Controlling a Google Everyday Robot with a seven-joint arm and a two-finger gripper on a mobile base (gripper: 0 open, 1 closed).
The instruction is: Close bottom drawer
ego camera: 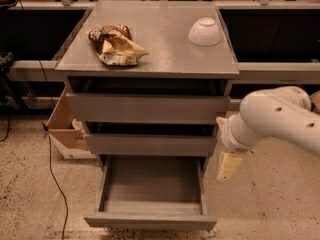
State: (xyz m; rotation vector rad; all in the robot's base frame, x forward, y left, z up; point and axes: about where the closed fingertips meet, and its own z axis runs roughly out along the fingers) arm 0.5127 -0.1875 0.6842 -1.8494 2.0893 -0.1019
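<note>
A grey cabinet (150, 69) has three drawers. The bottom drawer (150, 220) is pulled far out toward me, and its inside is bare. The top and middle drawers stand out a little. My gripper (227, 166) hangs from the white arm (280, 119), pointing down. It is just right of the cabinet, level with the bottom drawer's back part and outside its right wall. It holds nothing that I can see.
A crumpled snack bag (117, 45) and an upturned white bowl (205, 31) lie on the cabinet top. An open cardboard box (62, 126) stands on the floor to the left. A black cable (54, 184) runs across the speckled floor. Dark shelving lines the back.
</note>
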